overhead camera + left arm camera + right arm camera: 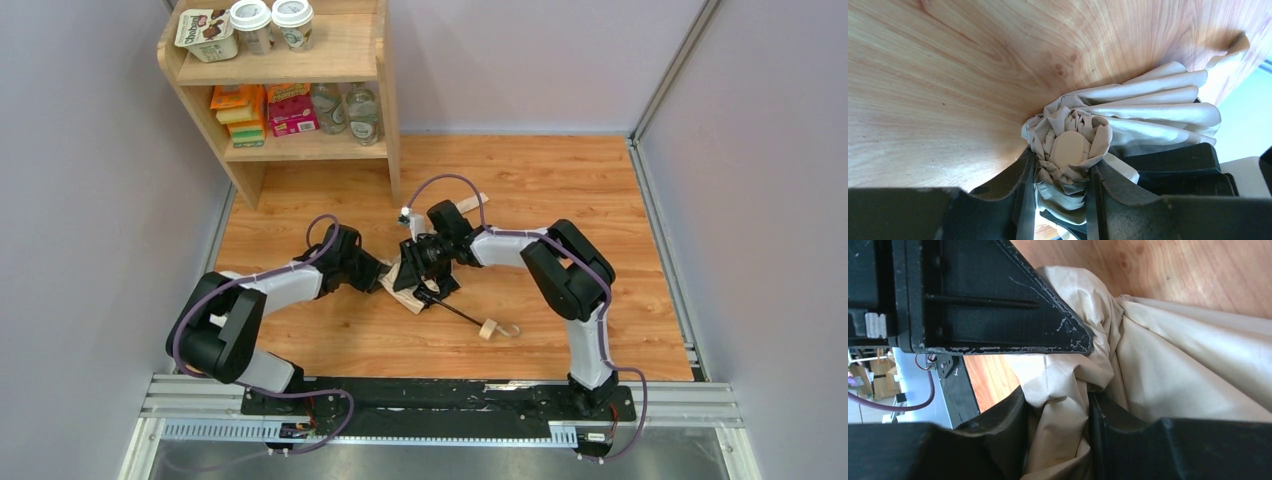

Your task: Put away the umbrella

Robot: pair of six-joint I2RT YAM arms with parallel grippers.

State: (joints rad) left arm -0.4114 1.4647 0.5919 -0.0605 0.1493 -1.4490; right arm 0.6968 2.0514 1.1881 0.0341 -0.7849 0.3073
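The umbrella [405, 290] lies on the wooden floor between the two arms, its beige canopy folded. Its thin black shaft [456, 310] runs to the right to a small wooden handle [489, 329] with a strap. My left gripper [383, 272] is shut on the gathered tip of the canopy, where the folds bunch round a tan cap [1068, 149]. My right gripper [412, 262] is opening round a fold of the beige fabric [1060, 425] from the other side. The left gripper's black body fills the top left of the right wrist view [983, 295].
A wooden shelf unit [290, 100] stands at the back left with cups, boxes and bottles on it. Grey walls close in the floor on the left, back and right. A metal rail [430, 410] runs along the near edge.
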